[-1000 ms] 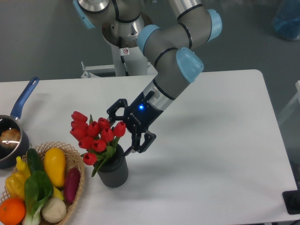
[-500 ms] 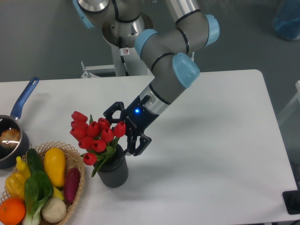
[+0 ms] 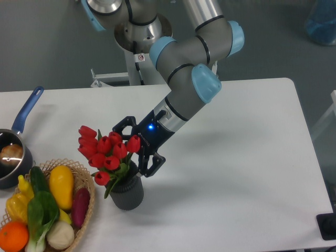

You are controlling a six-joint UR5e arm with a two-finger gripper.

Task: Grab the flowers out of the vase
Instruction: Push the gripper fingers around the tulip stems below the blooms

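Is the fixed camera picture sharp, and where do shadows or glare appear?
Fixed camera: sharp overall, even soft light; faint shadow on the table beside the vase; mild sheen on the arm's blue caps; the gripper looks dark, its small blue light glowing.

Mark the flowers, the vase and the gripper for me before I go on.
flowers (image 3: 107, 149), fixed camera, on a red bud mid-bunch.
vase (image 3: 127, 195), fixed camera, on its ribbed grey side wall.
gripper (image 3: 129, 150), fixed camera, midway between the two black fingertips, at the bunch's right edge.

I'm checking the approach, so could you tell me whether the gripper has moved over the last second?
Yes. The gripper, jaws open, has shifted left, closer to the flowers in the vase, which stayed put.
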